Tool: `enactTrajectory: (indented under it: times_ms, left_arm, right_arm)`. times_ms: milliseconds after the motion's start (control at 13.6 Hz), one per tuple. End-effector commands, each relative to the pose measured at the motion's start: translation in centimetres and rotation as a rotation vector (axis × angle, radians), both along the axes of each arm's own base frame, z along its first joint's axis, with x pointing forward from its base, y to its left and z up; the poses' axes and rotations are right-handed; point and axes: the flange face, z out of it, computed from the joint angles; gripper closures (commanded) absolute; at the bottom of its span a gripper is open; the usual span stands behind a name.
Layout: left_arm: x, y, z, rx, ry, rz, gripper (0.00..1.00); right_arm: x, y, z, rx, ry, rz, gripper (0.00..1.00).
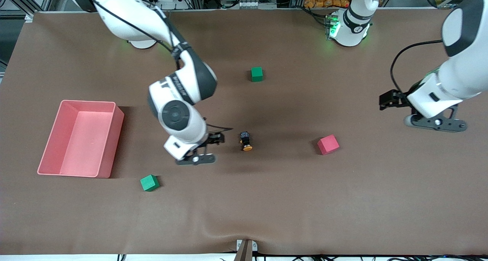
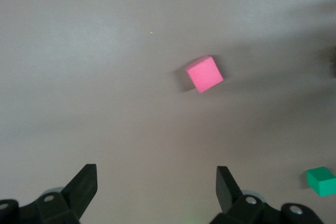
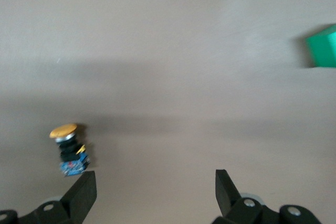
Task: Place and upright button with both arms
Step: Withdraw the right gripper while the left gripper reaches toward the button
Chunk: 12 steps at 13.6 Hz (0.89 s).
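Button [image 1: 246, 141] lying on brown table [image 1: 267, 200], right hand [image 1: 198, 154] beside it, fingers apart, left hand [image 1: 432, 120] moving, fingers apart.

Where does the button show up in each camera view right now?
Front view: the button lies mid-table, beside the right gripper, orange cap toward the camera.
Left wrist view: not clearly in it.
Right wrist view: it sits just ahead of one fingertip.
Shared landmark in the front and right wrist views: the green cube farther from the robots' bases.
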Motion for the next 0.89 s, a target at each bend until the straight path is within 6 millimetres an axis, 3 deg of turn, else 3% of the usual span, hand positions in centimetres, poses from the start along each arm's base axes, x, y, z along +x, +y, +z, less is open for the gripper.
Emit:
enactTrajectory:
  times_ms: [0,148,369,516,811]
  left_arm:
    - [0.2,-3.6,-2.6,0.013,0.057,0.028,0.00]
    - [-0.3,-6.6,-3.9,0.032,0.082,0.079,0.00]
    - [-0.7,-10.3,-6.8,0.012,0.146,0.144,0.00]
    - [-0.5,-11.4,-9.1,-0.005,0.199,0.177,0.00]
    - [0.6,-18.5,-13.3,0.008,0.231,0.206,0.00]
  right_arm:
    - [0.3,-3.1,2.4,0.015,0.004,-0.025,0.00]
    - [0.2,-4.7,2.2,0.000,0.042,-0.026,0.00]
    - [-0.1,-5.6,3.1,-0.006,0.063,-0.010,0.00]
    - [-0.3,-5.7,3.6,-0.010,0.073,-0.009,0.00]
    - [-0.1,-6.5,3.9,-0.009,0.075,-0.019,0.00]
